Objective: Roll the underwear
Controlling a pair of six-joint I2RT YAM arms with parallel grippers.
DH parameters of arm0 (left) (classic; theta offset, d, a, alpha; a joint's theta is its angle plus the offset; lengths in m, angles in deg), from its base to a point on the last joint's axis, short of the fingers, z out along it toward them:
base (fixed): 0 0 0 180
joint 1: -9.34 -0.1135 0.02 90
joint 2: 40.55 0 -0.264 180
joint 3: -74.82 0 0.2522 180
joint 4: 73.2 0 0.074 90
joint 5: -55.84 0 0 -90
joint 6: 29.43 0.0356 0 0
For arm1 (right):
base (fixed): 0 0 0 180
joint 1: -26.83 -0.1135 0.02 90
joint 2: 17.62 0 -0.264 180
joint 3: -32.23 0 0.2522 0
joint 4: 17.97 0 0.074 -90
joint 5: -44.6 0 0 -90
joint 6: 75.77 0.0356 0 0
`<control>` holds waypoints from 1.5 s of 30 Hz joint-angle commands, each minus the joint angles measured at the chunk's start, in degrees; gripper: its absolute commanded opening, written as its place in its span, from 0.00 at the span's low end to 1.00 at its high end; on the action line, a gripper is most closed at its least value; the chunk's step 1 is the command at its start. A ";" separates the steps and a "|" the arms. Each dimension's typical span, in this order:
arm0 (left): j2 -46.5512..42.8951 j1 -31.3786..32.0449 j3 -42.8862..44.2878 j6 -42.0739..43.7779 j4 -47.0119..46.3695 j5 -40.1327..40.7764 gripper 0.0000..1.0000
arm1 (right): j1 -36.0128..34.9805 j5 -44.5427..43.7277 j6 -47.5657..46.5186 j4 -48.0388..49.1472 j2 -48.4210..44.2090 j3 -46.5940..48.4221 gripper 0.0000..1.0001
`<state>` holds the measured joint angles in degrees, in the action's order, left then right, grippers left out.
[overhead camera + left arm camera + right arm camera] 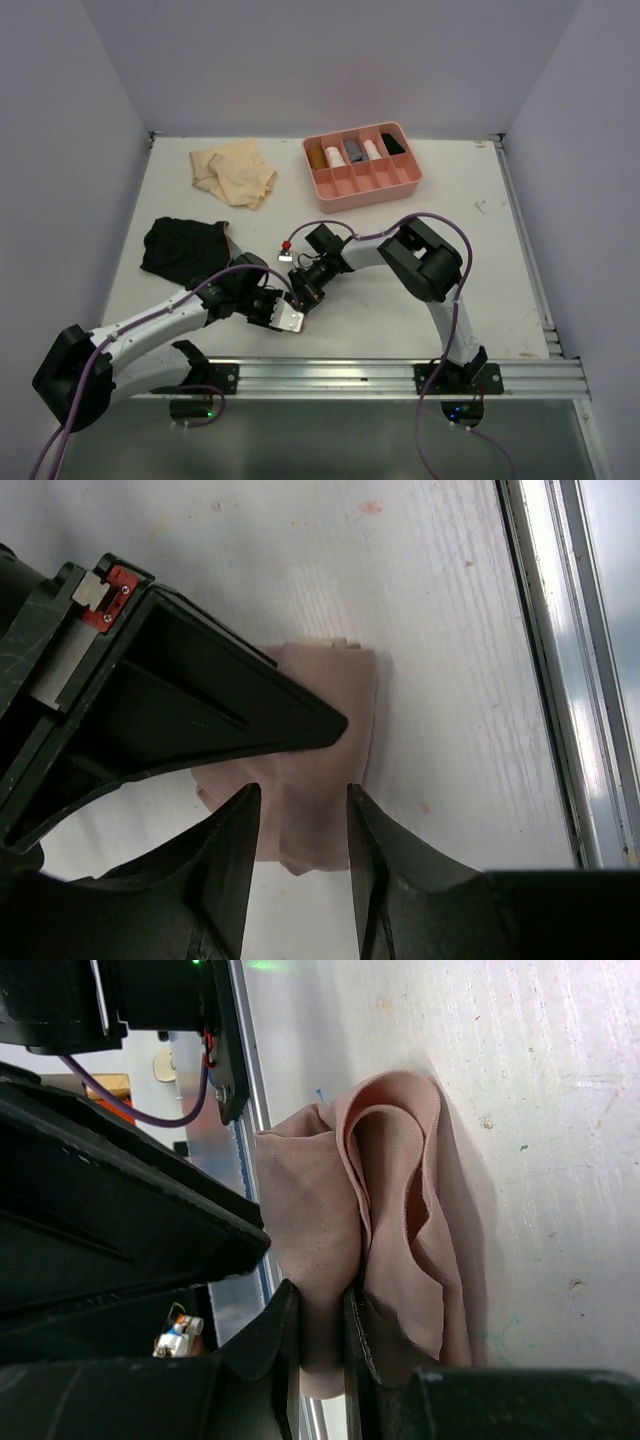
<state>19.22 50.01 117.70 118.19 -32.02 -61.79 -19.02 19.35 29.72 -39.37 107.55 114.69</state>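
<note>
The dusty pink underwear (320,770) lies folded into a small bundle on the white table near the front edge. My right gripper (320,1325) is shut on one fold of it (310,1230), and the rest bulges in loose layers to the right. My left gripper (300,815) stands open, its two fingertips astride the bundle's near part, with cloth showing on both sides of them. One finger (300,725) of the right gripper lies across the cloth in the left wrist view. In the top view both grippers (290,316) (304,292) meet and hide most of the bundle.
Black underwear (185,247) lies at the left and pale tan underwear (236,172) at the back left. A pink divided tray (340,185) holding rolled items stands at the back. The metal rail (400,372) runs along the front edge, just beside the bundle.
</note>
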 commanded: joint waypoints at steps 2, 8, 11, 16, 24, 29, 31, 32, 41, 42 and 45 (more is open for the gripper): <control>2.19 2.49 -1.35 -1.81 -4.66 2.06 0.42 | -0.21 -12.11 -2.65 -2.12 3.86 -1.12 0.02; 7.02 3.81 -2.14 -1.82 -4.22 3.47 0.31 | 0.40 -12.37 -3.09 -3.08 3.42 -0.33 0.03; 11.15 3.81 -1.35 -2.08 -3.17 4.52 0.17 | 0.84 -12.89 -3.18 -3.26 2.54 -0.24 0.06; 16.43 3.81 1.28 -2.26 0.96 2.59 0.00 | 2.69 -17.02 -3.18 -4.14 -4.47 -1.47 0.35; 20.03 3.72 2.51 -1.82 5.45 0.48 0.00 | 12.52 -21.95 -3.09 -7.03 -17.66 -2.70 0.62; 24.25 2.06 6.29 -0.94 9.75 -1.62 0.00 | 17.54 -24.14 -5.20 -12.12 -27.50 -3.14 0.70; 27.58 -0.48 9.36 -0.41 11.77 -3.65 0.00 | 17.81 -28.00 -7.65 -14.85 -33.30 -3.14 0.70; 28.90 -1.46 10.50 -0.15 12.39 -4.26 0.00 | 17.81 -29.49 -8.53 -18.08 -35.06 -3.14 0.68; 50.94 -8.14 29.65 1.61 23.37 -11.38 0.00 | 14.48 -36.53 -18.38 -30.06 -52.47 -7.71 0.70; 52.54 -8.32 30.98 1.70 25.21 -12.08 0.00 | 13.51 -37.32 -18.39 -30.24 -53.17 -8.06 0.70; 58.17 -8.58 35.55 1.88 28.46 -12.96 0.00 | 6.84 -42.42 -18.56 -31.74 -53.97 -8.15 0.70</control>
<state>68.87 40.98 153.31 117.05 -5.18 -82.52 -7.63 -17.37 14.07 -66.74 54.35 107.33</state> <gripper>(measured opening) 0.270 0.702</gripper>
